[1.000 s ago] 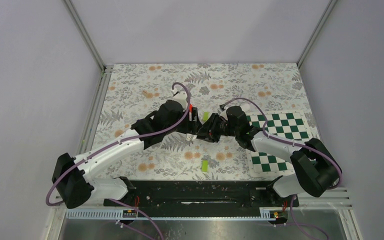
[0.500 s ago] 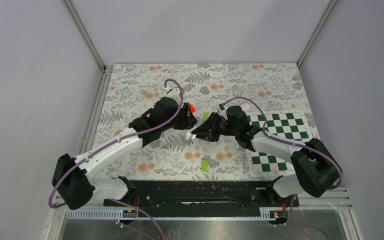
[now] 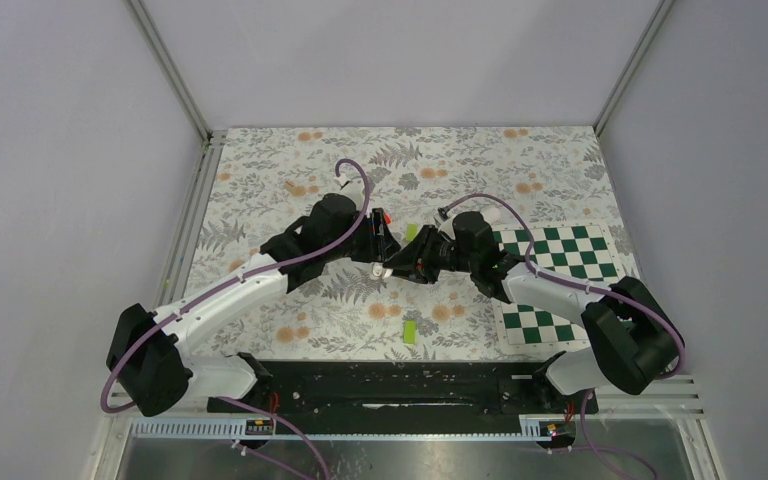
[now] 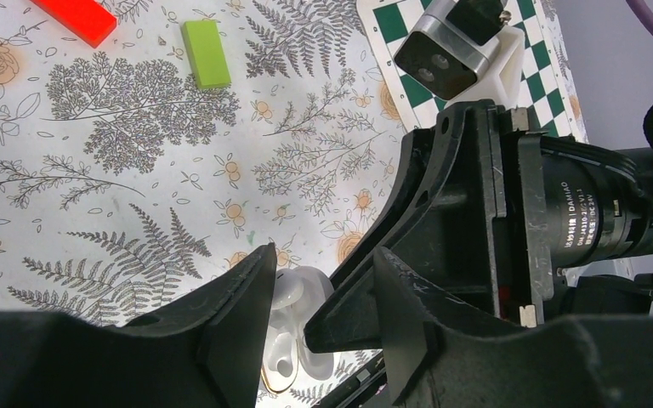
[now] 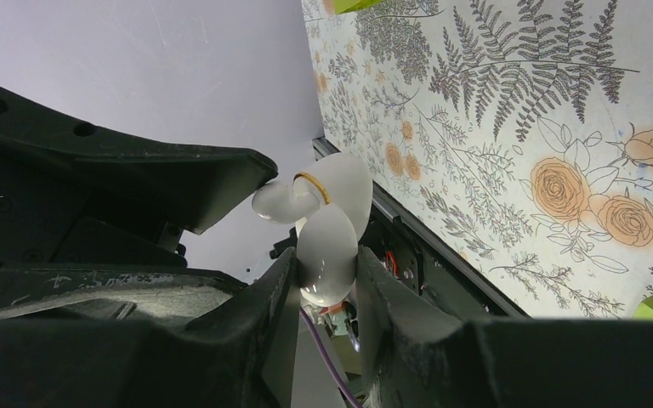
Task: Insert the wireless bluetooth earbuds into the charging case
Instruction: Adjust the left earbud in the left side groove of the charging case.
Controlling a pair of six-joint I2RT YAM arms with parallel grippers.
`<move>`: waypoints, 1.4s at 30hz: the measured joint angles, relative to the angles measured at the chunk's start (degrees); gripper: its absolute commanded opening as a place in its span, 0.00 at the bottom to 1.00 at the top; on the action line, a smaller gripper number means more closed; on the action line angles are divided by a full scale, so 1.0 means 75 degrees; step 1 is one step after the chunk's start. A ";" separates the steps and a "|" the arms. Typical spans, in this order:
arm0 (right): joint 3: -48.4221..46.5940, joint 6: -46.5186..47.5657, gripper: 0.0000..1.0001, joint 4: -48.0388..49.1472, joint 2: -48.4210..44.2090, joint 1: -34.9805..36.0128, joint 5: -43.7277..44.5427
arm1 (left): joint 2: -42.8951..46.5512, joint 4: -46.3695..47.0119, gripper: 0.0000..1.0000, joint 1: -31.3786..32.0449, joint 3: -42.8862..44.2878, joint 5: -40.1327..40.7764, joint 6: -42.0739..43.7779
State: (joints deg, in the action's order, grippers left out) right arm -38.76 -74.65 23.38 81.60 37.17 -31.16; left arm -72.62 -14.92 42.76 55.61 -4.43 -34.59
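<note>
At centre, right end effector (image 5: 323, 268) tight on charging case (image 5: 337, 204), left end effector (image 4: 323, 276) half-open.

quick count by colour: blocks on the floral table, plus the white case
lime-green rectangular blocks: 2
red rectangular block: 1
white glossy charging case: 1
total: 4

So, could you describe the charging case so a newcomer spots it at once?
Look at the middle of the floral table. There the charging case sits pinched in the right gripper: small, white, glossy and hinged open, unlike the flat green blocks nearby.
</note>
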 measured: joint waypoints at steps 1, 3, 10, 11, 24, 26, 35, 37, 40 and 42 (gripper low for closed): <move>0.0000 0.0000 0.00 -0.0003 0.0000 0.0000 0.0000 | 0.0000 0.0000 0.46 0.0000 0.0000 -0.0015 -0.0003; 0.0000 0.0000 0.00 -0.0006 0.0000 0.0000 0.0000 | 0.0000 -0.0006 0.46 -0.0006 0.0000 -0.0023 -0.0003; 0.0000 0.0000 0.00 -0.0052 0.0000 0.0000 0.0000 | 0.0003 -0.0125 0.46 -0.0006 0.0000 0.0032 -0.0006; -0.0003 0.0000 0.00 -0.0055 0.0000 0.0000 0.0000 | 0.0006 -0.0152 0.46 -0.0006 0.0000 0.0047 -0.0006; 0.0000 0.0000 0.00 -0.0114 0.0000 0.0003 -0.0003 | 0.0026 -0.0297 0.46 -0.0015 0.0000 0.0064 -0.0201; 0.0000 0.0000 0.00 -0.0111 0.0000 0.0003 -0.0003 | 0.0035 -0.0306 0.46 -0.0015 0.0000 0.0061 -0.0207; 0.0000 0.0000 0.00 -0.0131 0.0000 0.0003 0.0000 | 0.0076 -0.0452 0.45 -0.0017 -0.0003 0.0041 -0.0259; -0.0003 0.0000 0.00 -0.0134 0.0000 0.0003 0.0003 | 0.0076 -0.0539 0.45 -0.0020 -0.0003 0.0035 -0.0268; -0.0006 0.0000 0.00 -0.0149 0.0000 0.0003 0.0009 | 0.0085 -0.0650 0.45 -0.0020 -0.0006 0.0012 -0.0306; -0.0009 0.0003 0.00 -0.0166 0.0000 0.0003 0.0006 | 0.0108 -0.0662 0.45 -0.0020 -0.0032 0.0015 -0.0326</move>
State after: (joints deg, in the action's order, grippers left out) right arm -38.83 -74.63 22.13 81.60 37.19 -31.11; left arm -71.81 -19.88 42.61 55.37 -4.32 -37.04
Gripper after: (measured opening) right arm 0.338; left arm 0.457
